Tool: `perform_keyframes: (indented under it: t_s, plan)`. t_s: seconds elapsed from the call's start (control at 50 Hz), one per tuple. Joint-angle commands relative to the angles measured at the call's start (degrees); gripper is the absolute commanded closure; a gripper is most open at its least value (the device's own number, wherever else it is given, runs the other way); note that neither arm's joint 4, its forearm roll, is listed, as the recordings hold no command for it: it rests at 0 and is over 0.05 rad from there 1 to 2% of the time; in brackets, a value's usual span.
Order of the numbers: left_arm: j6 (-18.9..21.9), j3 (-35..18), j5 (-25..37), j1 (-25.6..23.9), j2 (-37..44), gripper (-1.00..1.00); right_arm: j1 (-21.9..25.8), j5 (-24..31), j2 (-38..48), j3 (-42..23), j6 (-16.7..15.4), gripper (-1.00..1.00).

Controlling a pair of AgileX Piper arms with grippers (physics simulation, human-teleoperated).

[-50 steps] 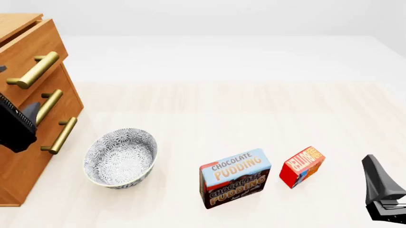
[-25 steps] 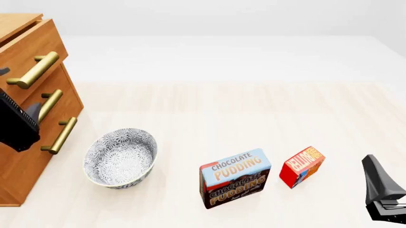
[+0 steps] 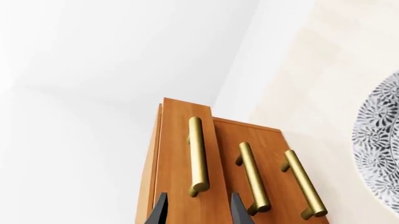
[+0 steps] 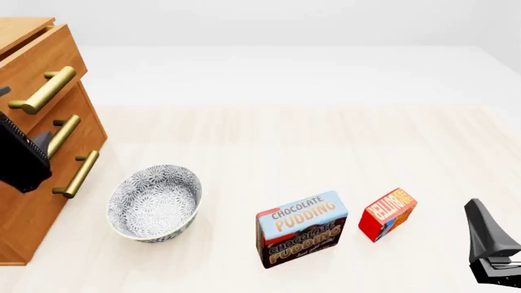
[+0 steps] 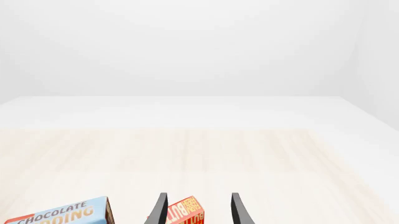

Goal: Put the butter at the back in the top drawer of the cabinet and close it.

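Observation:
The butter (image 4: 388, 213), a small red box, stands at the front right of the table, right of the pudding box; it also shows low in the right wrist view as the butter (image 5: 185, 215). My right gripper (image 4: 492, 215) hangs open to its right, apart from it and holding nothing. The cabinet (image 4: 24, 213) stands at the left edge. Its top drawer (image 3: 177, 154) sits slightly proud of the two lower ones. My left gripper (image 3: 198, 212) is open just short of the brass top handle (image 3: 198, 156), with one finger to each side of the handle's near end.
A patterned bowl (image 4: 155, 202) sits beside the cabinet's foot. The Chocolate Pudding box (image 4: 301, 229) stands between bowl and butter. Two lower drawer handles (image 3: 255, 177) lie close to the top one.
My left gripper has crept slightly upward toward the top drawer's handle. The right arm, the boxes and the bowl have not moved.

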Motion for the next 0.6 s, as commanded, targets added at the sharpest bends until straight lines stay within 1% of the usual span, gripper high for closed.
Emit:
perform_keyframes:
  t_s: [0.02,0.6]
  plan:
    - [0.03,-0.24,-0.96,0.03,1.30,-1.00,0.00,0.00,0.00,0.00,0.00,-1.00]
    - [0.34,-0.34,-2.39,0.49,3.09,-1.00,0.00,0.00,0.00,0.00,0.00,-1.00]
